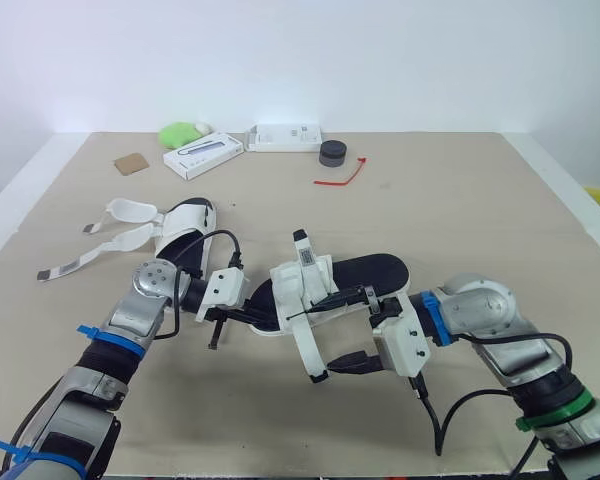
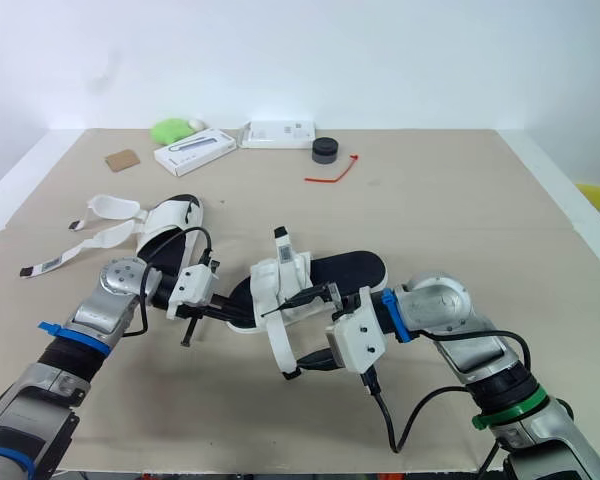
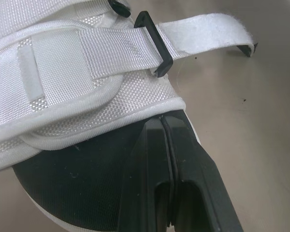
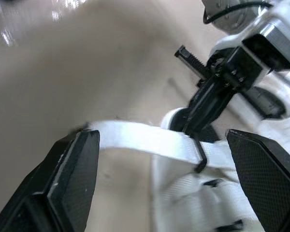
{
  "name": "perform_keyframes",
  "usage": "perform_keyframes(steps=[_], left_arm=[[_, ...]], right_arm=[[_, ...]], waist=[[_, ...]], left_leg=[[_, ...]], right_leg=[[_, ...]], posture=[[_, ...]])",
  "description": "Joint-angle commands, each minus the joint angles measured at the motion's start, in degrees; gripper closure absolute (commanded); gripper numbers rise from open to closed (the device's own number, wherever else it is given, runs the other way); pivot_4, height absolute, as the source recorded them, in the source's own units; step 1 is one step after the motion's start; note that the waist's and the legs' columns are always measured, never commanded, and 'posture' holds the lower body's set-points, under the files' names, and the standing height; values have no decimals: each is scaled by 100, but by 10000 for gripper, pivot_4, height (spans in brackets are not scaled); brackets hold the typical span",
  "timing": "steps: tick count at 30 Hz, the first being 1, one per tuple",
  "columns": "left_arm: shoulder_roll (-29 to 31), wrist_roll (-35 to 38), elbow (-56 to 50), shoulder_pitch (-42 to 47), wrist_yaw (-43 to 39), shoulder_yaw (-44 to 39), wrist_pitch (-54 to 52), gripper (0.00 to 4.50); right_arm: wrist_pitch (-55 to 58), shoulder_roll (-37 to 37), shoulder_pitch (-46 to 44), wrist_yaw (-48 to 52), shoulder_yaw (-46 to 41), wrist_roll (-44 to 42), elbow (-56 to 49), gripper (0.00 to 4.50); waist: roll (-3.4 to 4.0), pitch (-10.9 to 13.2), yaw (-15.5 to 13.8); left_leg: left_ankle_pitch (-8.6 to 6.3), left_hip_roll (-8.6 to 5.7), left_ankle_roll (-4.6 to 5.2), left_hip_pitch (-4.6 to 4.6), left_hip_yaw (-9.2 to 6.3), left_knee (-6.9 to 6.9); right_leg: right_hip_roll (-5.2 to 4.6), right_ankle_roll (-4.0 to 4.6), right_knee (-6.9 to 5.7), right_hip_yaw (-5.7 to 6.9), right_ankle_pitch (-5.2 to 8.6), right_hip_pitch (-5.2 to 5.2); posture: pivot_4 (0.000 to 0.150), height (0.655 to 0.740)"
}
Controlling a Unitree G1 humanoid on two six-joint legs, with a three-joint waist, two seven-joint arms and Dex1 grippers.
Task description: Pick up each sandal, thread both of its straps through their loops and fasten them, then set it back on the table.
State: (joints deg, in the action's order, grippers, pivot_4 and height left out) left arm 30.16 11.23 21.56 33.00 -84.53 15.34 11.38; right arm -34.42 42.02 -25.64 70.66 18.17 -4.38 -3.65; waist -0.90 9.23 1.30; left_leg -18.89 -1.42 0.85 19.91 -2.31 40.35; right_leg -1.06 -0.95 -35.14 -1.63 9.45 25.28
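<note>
Left gripper [image 3: 163, 121] rests shut on the sandal [image 1: 372, 271], which lies left-to-right across the table [image 1: 460, 200]; right gripper [image 4: 163, 139] gapes astride its strap [image 4: 135, 137].

silver-grey arms trailing black cables [image 1: 448, 418]; blue bands on the left arm [image 1: 145, 298], blue and green rings on the right arm [image 1: 492, 318]; white wrist housings [image 1: 405, 345], black fingers [image 4: 72, 169].

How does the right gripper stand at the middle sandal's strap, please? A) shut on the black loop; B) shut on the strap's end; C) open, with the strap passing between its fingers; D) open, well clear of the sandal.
C: in the right wrist view the right gripper has its fingers wide apart, and the strap of the sandal runs across the gap between them.
</note>
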Motion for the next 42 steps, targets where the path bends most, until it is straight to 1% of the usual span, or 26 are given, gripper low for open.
perform_keyframes(steps=[1,5,7,10,15,20,24,27,29,34,37,40,41,42], left_arm=[[91,-172,85,-105,-48,106,-44,45000],[91,-152,97,-75,-32,87,-74,45000],[90,-136,76,-73,-17,76,-104,45000],[102,-137,63,-87,-7,68,-112,45000],[109,-133,27,-116,16,62,-131,45000],[108,-118,-42,-148,50,51,-177,45000],[125,-120,-99,-188,55,45,-208,45000],[135,-125,-125,-208,57,39,-222,45000],[141,-133,-122,-208,60,33,-223,45000],[126,-150,-118,-202,77,43,-211,45000],[123,-155,-107,-196,82,43,-201,45000],[118,-162,-100,-189,88,48,-207,45000],[118,-163,-94,-189,88,48,-204,45000],[121,-167,-87,-191,87,48,-198,45000]], right_arm=[[-2140,-251,-513,-549,-190,669,829,196],[-3424,-391,-768,-1056,-94,1235,1398,196],[-3987,-354,-804,-1250,34,1456,1582,196],[-4472,-384,-822,-1591,109,1717,1671,196],[-4615,-491,-969,-2051,107,2335,1908,196],[-4102,-608,-1182,-2370,287,2614,2169,196],[-4316,-584,-1306,-2629,349,3074,2283,196],[-4247,-542,-1341,-2811,447,3072,2240,196],[-4094,-543,-1380,-2861,551,2915,2147,196],[-3523,-488,-1414,-2697,955,2265,2016,196],[-3101,-364,-1376,-2452,1199,1642,1808,7813],[-2888,-234,-1361,-2234,1354,1281,1664,21772],[-2808,-197,-1345,-2148,1406,1127,1607,27690],[-2693,-156,-1320,-2038,1468,929,1528,32425]], waist=[[-1,1,3],[-4,2,0],[-6,2,-1],[-7,3,1],[-15,5,8],[-20,4,10],[-20,4,9],[-20,3,9],[-20,3,9],[-20,4,11],[-20,4,10],[-20,4,10],[-20,4,10],[-20,4,10]], left_leg=[[1,-1,-1,-5,6,0],[0,6,1,-24,31,-2],[-1,6,1,-26,38,-2],[-3,5,5,-34,51,-4],[-3,4,6,-56,84,-4],[-5,6,9,-65,107,-3],[-12,6,21,-66,115,-4],[-14,6,26,-66,117,-4],[-16,6,29,-66,119,-4],[-17,7,30,-66,121,-4],[-17,7,31,-67,121,-4],[-18,8,32,-66,121,-4],[-18,8,33,-67,121,-4],[-18,8,33,-66,121,-4]], right_leg=[[0,2,-3,-4,-2,-1],[11,3,-5,-21,-3,-10],[10,23,-5,-27,-16,-10],[11,21,-5,-51,-18,-11],[21,10,-5,-102,-24,-22],[28,11,-5,-128,-24,-23],[31,4,-5,-141,-27,-21],[31,-2,-5,-143,-29,-20],[31,-2,-5,-145,-28,-19],[32,-2,-5,-149,-28,-19],[32,-2,-5,-150,-28,-19],[32,-2,-5,-149,-28,-18],[32,-2,-5,-149,-28,-18],[32,-2,-5,-149,-28,-18]], posture=[[1500,7400],[1500,7400],[1500,7400],[1500,7400],[1500,7400],[1500,7400],[1500,7400],[1500,7400],[1500,7400],[1500,7400],[1500,7400],[1500,7400],[1500,7400],[1500,7400]])
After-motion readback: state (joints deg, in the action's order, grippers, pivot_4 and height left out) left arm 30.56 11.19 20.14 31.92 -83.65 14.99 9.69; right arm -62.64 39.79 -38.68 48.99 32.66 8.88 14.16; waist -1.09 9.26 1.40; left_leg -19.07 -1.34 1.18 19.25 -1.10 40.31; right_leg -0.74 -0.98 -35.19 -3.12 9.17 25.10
